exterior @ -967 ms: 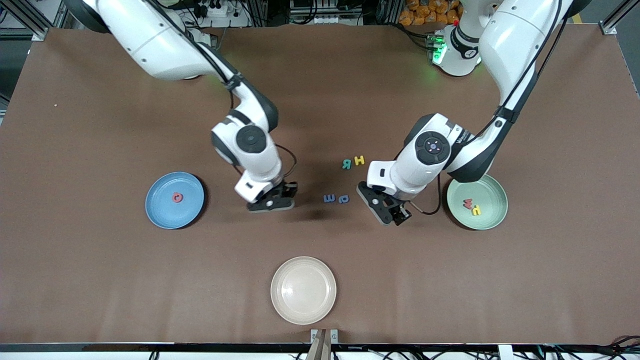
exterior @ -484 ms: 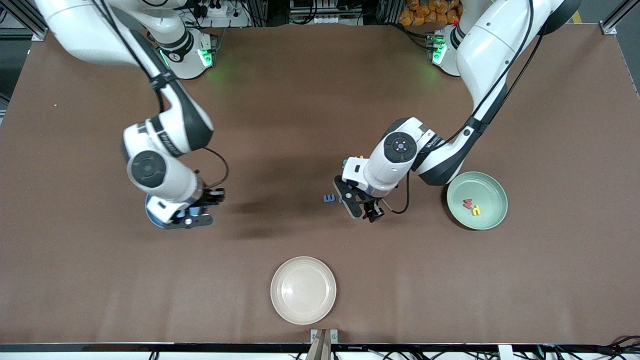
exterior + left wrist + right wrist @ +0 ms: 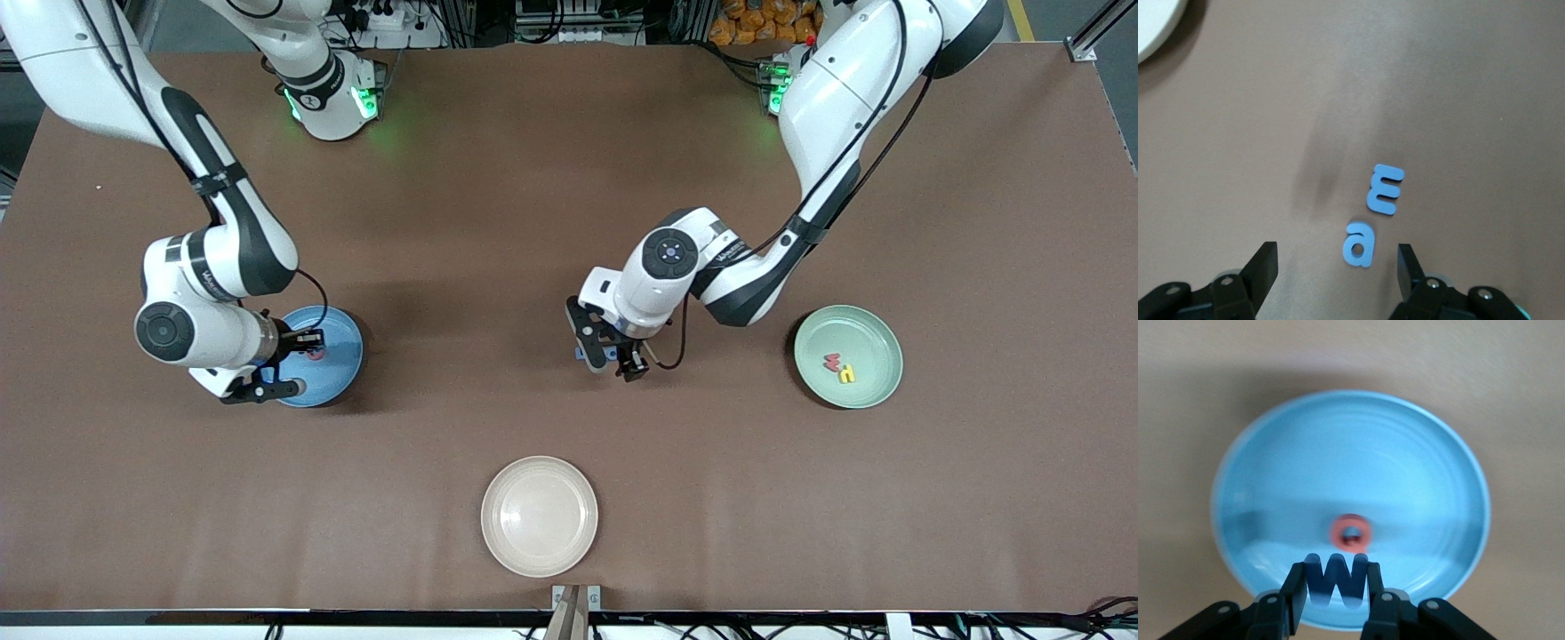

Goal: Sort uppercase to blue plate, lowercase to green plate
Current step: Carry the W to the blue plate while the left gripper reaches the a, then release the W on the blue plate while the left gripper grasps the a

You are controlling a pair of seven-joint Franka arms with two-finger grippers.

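Over the blue plate point(image 3: 342, 351) my right gripper point(image 3: 286, 363) is shut on an uppercase blue W point(image 3: 1336, 580). In the right wrist view the W hangs above the blue plate point(image 3: 1371, 467), just beside a red Q point(image 3: 1351, 533) lying in it. My left gripper point(image 3: 607, 354) is open, low over two lowercase blue letters at the table's middle. In the left wrist view the rounded one point(image 3: 1358, 243) lies just ahead of the gap between the fingers point(image 3: 1265, 260), with the m point(image 3: 1385, 190) past it. The green plate point(image 3: 876, 342) holds a red w point(image 3: 832, 362) and a yellow h point(image 3: 847, 374).
A beige plate point(image 3: 540, 516) sits near the front camera's edge of the table, and its rim point(image 3: 1151, 20) shows in a corner of the left wrist view. Both arms reach down from the bases along the table's back edge.
The right arm swung from the table's middle to above the blue plate. The left arm moved from beside the green plate to over the two blue letters.
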